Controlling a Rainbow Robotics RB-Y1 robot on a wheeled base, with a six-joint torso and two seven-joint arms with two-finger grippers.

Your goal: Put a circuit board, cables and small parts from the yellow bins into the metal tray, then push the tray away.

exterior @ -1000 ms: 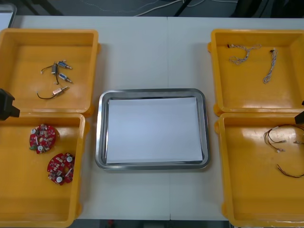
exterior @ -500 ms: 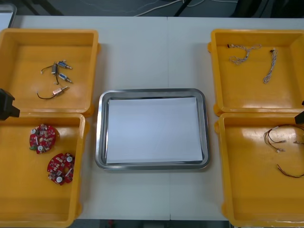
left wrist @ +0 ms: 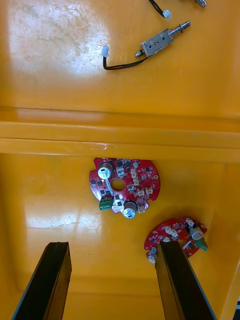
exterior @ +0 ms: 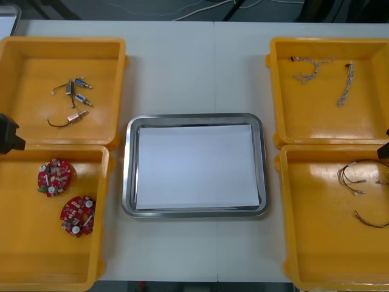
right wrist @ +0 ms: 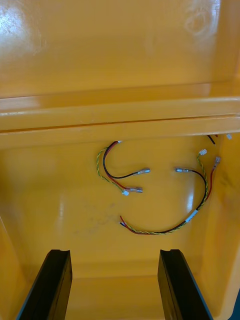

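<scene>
The metal tray, white inside, lies in the middle of the table with nothing in it. My left gripper hangs open over the near left yellow bin, above two round red circuit boards; one board lies close to a fingertip. In the front view these boards lie on a diagonal. My right gripper stands open over the near right bin, with red and yellow cables on the floor beyond its fingers.
The far left bin holds small metal parts with black leads. Twisted grey and white cables lie in the far right bin. Both arms sit at the table's side edges, left and right.
</scene>
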